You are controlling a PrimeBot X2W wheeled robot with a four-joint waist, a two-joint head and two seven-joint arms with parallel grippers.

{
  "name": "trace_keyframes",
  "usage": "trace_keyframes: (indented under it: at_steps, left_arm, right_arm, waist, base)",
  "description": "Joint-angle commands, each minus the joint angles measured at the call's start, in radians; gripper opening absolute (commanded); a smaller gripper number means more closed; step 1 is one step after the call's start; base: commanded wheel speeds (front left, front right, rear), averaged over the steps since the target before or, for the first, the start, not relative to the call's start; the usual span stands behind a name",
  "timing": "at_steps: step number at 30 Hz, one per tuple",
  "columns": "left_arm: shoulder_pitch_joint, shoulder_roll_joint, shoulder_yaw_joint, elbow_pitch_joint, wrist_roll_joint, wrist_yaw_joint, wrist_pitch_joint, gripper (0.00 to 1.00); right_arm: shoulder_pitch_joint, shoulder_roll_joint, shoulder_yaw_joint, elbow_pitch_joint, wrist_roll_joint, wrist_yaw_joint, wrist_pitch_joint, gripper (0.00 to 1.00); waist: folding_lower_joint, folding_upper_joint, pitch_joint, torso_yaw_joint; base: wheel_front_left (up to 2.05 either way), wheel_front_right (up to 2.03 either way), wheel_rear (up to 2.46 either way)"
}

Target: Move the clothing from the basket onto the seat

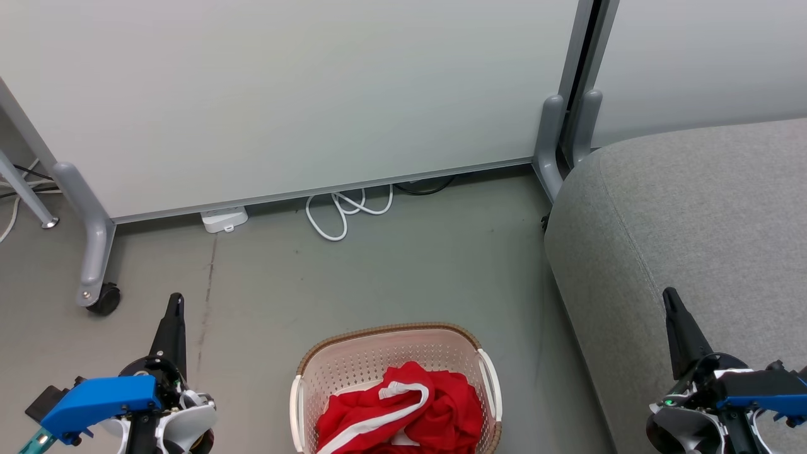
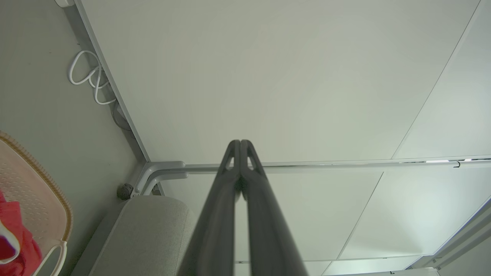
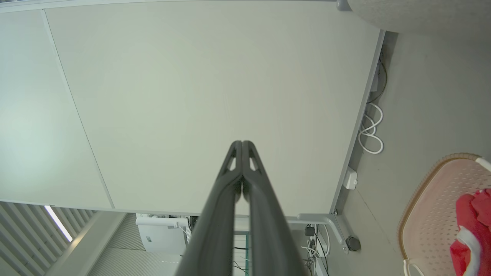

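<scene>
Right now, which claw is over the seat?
The right claw: it shows against the grey seat, while the left claw stands over bare floor, left of the basket.

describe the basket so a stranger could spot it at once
Left of the big grey fabric sofa seat, on the grey floor, stands a cream perforated plastic basket. Its brown woven-look rim and the red, white-striped clothing inside set it apart.

Head looks down; wrists face partition [image 2: 268, 76]; share basket [image 1: 378, 360].
</scene>
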State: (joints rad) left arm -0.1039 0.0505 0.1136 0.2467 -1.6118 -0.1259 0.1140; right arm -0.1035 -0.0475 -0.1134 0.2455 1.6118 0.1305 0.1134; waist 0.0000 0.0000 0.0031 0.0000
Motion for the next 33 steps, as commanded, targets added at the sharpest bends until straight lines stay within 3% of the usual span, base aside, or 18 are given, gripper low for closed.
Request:
trace_keyframes:
  at_steps: [1, 23, 24, 25, 26, 27, 28, 29, 33]
  left_arm:
    - [-0.010, -0.001, 0.001, -0.004, -0.003, -0.009, 0.003, 0.00]
    - [-0.010, -0.001, 0.001, -0.004, -0.003, -0.009, 0.003, 0.00]
    - [0.000, 0.000, 0.000, 0.000, 0.000, 0.000, 0.000, 1.00]
    - [0.002, 0.000, -0.001, 0.004, 0.000, 0.001, -0.001, 1.00]
    - [0.009, -0.001, -0.001, 0.011, 0.000, 0.002, -0.002, 0.00]
    - [0.020, -0.003, -0.001, 0.021, 0.000, 0.002, -0.002, 1.00]
    - [0.031, -0.006, -0.002, 0.030, 0.000, 0.002, -0.002, 0.00]
    - [0.035, -0.007, -0.004, 0.033, 0.001, 0.002, -0.006, 1.00]
    - [0.032, -0.006, -0.022, 0.030, 0.004, 0.002, -0.027, 1.00]
  right_arm:
    - [-0.010, -0.005, -0.002, -0.002, 0.003, 0.000, 0.003, 0.00]
    - [-0.010, -0.005, -0.002, -0.002, 0.003, 0.000, 0.003, 0.00]
    - [0.000, 0.000, 0.000, 0.000, 0.000, 0.000, 0.000, 1.00]
    - [0.002, 0.001, 0.001, 0.003, 0.000, 0.000, 0.000, 1.00]
    - [0.008, 0.002, 0.002, 0.012, 0.000, 0.000, -0.001, 0.00]
    - [0.017, 0.005, 0.003, 0.020, 0.000, 0.000, -0.001, 1.00]
    - [0.026, 0.007, 0.003, 0.029, 0.000, -0.001, -0.001, 0.00]
    - [0.029, 0.007, 0.007, 0.032, 0.000, -0.001, -0.004, 1.00]
    - [0.027, 0.007, 0.028, 0.024, -0.004, -0.001, -0.024, 1.00]
  waist:
    - [0.0000, 0.0000, 0.000, 0.000]
    - [0.0000, 0.0000, 0.000, 0.000]
    - [0.0000, 0.0000, 0.000, 0.000]
    - [0.0000, 0.0000, 0.000, 0.000]
    - [0.0000, 0.0000, 0.000, 0.000]
    - [0.0000, 0.0000, 0.000, 0.000]
    - [0.0000, 0.0000, 0.000, 0.000]
    - [0.0000, -0.0001, 0.000, 0.000]
    - [0.0000, -0.0001, 0.000, 0.000]
  base:
    - [0.00, 0.00, 0.00]
    - [0.00, 0.00, 0.00]
    - [0.00, 0.00, 0.00]
    - [0.00, 0.00, 0.00]
    - [0.00, 0.00, 0.00]
    - [0.00, 0.00, 0.00]
    - [0.00, 0.00, 0.00]
    - [0.00, 0.00, 0.00]
    - [0.00, 0.00, 0.00]
